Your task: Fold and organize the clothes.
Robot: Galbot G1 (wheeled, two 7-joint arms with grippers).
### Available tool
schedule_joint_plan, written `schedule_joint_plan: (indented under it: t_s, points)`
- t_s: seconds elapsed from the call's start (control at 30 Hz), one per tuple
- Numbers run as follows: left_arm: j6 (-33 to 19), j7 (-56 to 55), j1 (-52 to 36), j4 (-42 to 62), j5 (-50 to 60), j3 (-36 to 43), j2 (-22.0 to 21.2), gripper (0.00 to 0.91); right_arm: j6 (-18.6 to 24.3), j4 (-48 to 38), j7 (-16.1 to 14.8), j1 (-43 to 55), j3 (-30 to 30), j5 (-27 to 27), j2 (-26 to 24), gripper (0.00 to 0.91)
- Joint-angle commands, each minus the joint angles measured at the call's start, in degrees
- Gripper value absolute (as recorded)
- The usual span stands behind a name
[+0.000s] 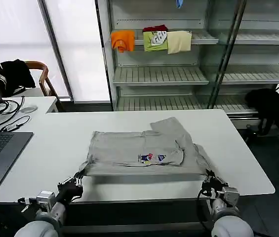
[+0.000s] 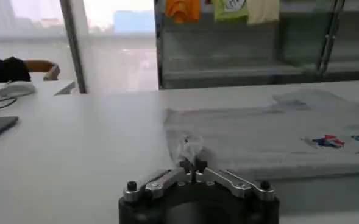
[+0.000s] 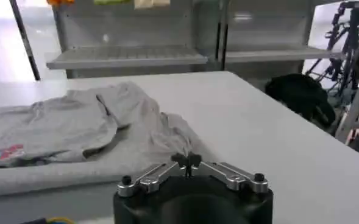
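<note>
White table (image 1: pixel 45 148): both grippers (image 2: pixel 193 163) (image 3: pixel 187 161) pinch the shirt's (image 1: pixel 139 150) near corners (wrist views confirm).

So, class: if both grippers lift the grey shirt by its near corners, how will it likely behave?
Probably floppy: the shirt already lies creased and partly folded. Likely light, since the left gripper and right gripper each pinch just a corner. The middle would probably sag between them.

Light grey short-sleeved shirt (image 1: pixel 144 150) with small multicolour chest print, lying flat at table centre, partly folded. Near hem stretched straight from 7 to 5 o'clock, corners lifted slightly; one sleeve bunched toward 1 o'clock.
</note>
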Motion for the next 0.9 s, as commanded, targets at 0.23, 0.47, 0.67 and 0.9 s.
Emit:
schedule_joint_plan:
  t_s: [0.23, 0.47, 0.67, 0.9]
  points:
    - [-0.84, 0.04, 4.78, -0.99, 1.98, -0.20, -0.89, 0.907, 0.84, 2.59, 0.50, -4.76, -0.81, -0.68, 0.44, 0.907]
    - [-0.81, 0.07, 4.97, -0.92, 3.08, 0.71, -1.50, 0.907, 1.99, 3.33, 0.92, -6.03, -2.12, -2.52, 0.94, 0.907]
    - [-0.52, -0.04, 4.65, -2.98, 2.38, -0.91, -1.28, 0.907, 2.04, 6.55, 1.99, -6.51, 0.05, -0.39, 0.56, 0.907]
    - [0.76, -0.30, 1.31, -7.40, 0.01, -3.68, -0.33, 0.907, 1.74, 7.12, 1.70, -0.43, 4.85, 3.14, 0.69, 0.907]
